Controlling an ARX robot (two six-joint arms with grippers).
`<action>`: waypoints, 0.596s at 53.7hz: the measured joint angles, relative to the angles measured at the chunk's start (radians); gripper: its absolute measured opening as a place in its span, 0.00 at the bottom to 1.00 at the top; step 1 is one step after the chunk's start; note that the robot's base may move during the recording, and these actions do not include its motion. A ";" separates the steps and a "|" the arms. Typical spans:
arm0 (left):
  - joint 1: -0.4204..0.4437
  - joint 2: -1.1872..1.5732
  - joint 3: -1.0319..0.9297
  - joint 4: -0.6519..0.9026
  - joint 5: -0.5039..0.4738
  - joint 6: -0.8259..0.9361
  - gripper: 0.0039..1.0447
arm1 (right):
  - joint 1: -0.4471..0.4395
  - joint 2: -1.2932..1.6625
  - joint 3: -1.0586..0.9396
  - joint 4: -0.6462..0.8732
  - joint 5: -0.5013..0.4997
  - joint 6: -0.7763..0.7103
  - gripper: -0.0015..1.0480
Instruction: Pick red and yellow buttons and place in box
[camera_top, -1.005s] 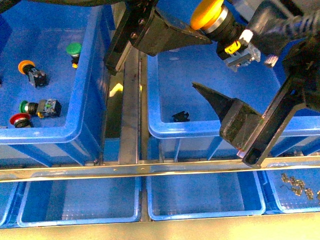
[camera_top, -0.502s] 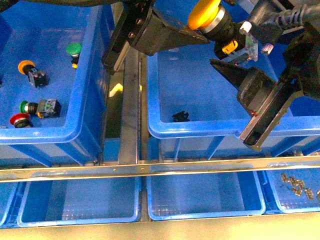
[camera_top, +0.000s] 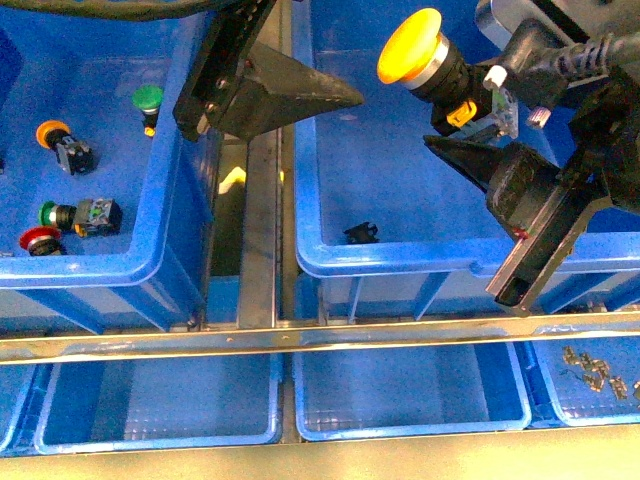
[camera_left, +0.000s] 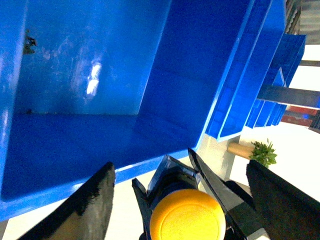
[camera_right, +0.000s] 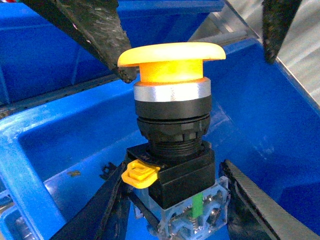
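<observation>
A yellow button (camera_top: 410, 45) with a black block body hangs above the box (camera_top: 400, 262), a deep blue crate. My right gripper (camera_top: 478, 112) is shut on its body, cap pointing left. In the right wrist view the yellow button (camera_right: 170, 65) stands between the right gripper (camera_right: 172, 205) fingers. My left gripper (camera_top: 300, 88) is open, left of the cap and apart from it. The left wrist view shows the left gripper (camera_left: 179, 167) open around the yellow cap (camera_left: 186, 215), above the box (camera_left: 100, 75). A red button (camera_top: 40, 240) and an orange-yellow one (camera_top: 53, 132) lie in the left crate.
The left crate (camera_top: 160, 255) also holds green-capped buttons (camera_top: 148, 97). A small black piece (camera_top: 361, 234) lies on the box floor. A metal rail (camera_top: 300, 335) crosses in front. Shallow blue trays (camera_top: 400, 390) sit below it, one with small metal parts (camera_top: 595, 372).
The right gripper's fingers have shut on the yellow button's body. The left gripper has drawn back to the left, away from the cap.
</observation>
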 joint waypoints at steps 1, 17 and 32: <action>0.002 0.000 -0.002 0.002 -0.003 0.003 0.81 | 0.000 0.000 -0.002 -0.001 0.000 -0.001 0.41; 0.037 -0.082 -0.066 -0.013 -0.008 0.090 0.93 | -0.037 0.000 -0.023 -0.014 0.003 -0.015 0.41; 0.186 -0.307 -0.224 -0.079 0.005 0.306 0.93 | -0.165 0.005 -0.024 -0.043 0.015 -0.025 0.41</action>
